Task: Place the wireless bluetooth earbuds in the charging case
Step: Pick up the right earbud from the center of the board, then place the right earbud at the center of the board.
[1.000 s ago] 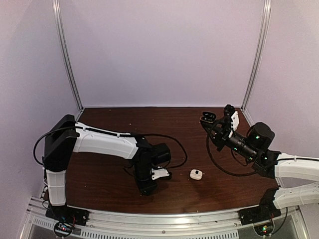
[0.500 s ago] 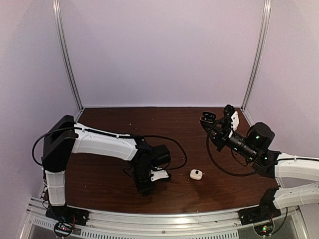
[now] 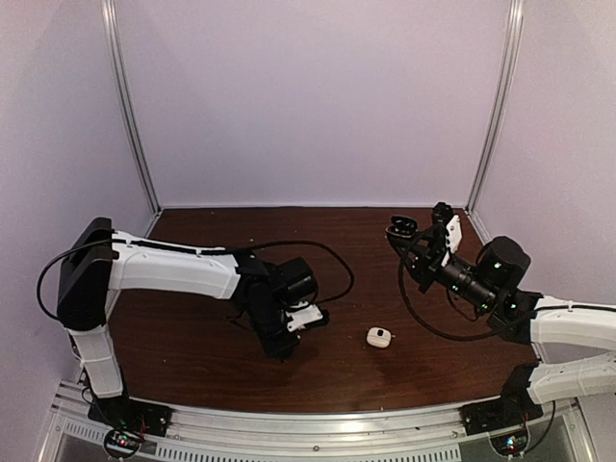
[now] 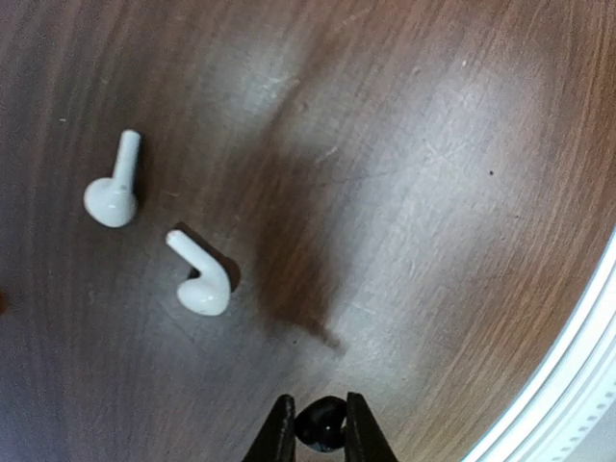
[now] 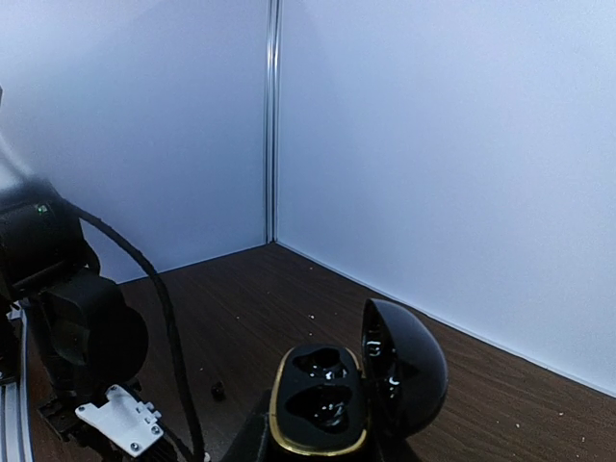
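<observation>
My left gripper (image 4: 319, 409) is shut on a stubby black earbud (image 4: 320, 429) and holds it just above the wood table. Two white stemmed earbuds (image 4: 111, 188) (image 4: 202, 286) lie side by side on the table beyond it. In the top view the left gripper (image 3: 280, 348) points down near the table's front. My right gripper (image 5: 322, 445) is shut on the black charging case (image 5: 318, 399), held up at the back right (image 3: 400, 228). Its domed lid (image 5: 406, 366) stands open and both gold-rimmed sockets look empty.
A small white case (image 3: 378, 337) lies on the table between the arms. A tiny dark object (image 5: 218, 391) rests on the wood near the left arm; I cannot tell what it is. The metal rail (image 4: 568, 385) of the front edge runs close beside the left gripper.
The left jaws have closed on the black earbud, and the left arm has swung left and back, lifting slightly. The right arm and the case have not moved.
</observation>
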`<state>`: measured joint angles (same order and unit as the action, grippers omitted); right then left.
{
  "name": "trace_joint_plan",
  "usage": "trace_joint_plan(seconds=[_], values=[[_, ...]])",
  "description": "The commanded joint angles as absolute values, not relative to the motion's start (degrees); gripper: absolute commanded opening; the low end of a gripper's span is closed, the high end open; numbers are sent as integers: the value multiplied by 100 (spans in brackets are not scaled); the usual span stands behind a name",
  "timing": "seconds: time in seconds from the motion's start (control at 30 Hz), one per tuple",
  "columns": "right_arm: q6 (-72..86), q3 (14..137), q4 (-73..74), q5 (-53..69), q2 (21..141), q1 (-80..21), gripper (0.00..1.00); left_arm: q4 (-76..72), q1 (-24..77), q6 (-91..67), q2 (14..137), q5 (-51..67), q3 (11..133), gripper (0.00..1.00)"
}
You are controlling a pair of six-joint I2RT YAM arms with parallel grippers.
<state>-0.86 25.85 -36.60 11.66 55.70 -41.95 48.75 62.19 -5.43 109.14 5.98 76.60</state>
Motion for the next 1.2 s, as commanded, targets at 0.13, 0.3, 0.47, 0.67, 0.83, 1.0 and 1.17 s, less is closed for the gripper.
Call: trace_joint_plan(seconds=[0.13, 0.3, 0.47, 0.67, 0.83, 1.0, 1.17], values=[[-53, 2642, -3717, 1151, 5571, -4147, 0, 4287, 5749, -97, 10419, 373, 7116, 13], [-53, 2645, -3782, 1156, 5617, -4148, 0, 4489, 5700, 593, 10502, 84, 7043, 12], [-70, 2656, -3754, 1173, 5626, -4151, 0, 4416, 5706, 1002, 10494, 359, 6873, 13], [-53, 2649, -3814, 1200, 5680, -4147, 0, 4356, 5768, 1279, 10631, 741, 6838, 14], [-53, 2646, -3832, 1211, 5687, -4144, 0, 4320, 5930, 1354, 10780, 542, 6924, 26], [-49, 2628, -3848, 1211, 5686, -4148, 0, 4291, 5903, 1100, 10837, 294, 7082, 33], [-66, 2628, -3828, 1213, 5643, -4148, 0, 4347, 5810, 855, 10616, 422, 7141, 42]])
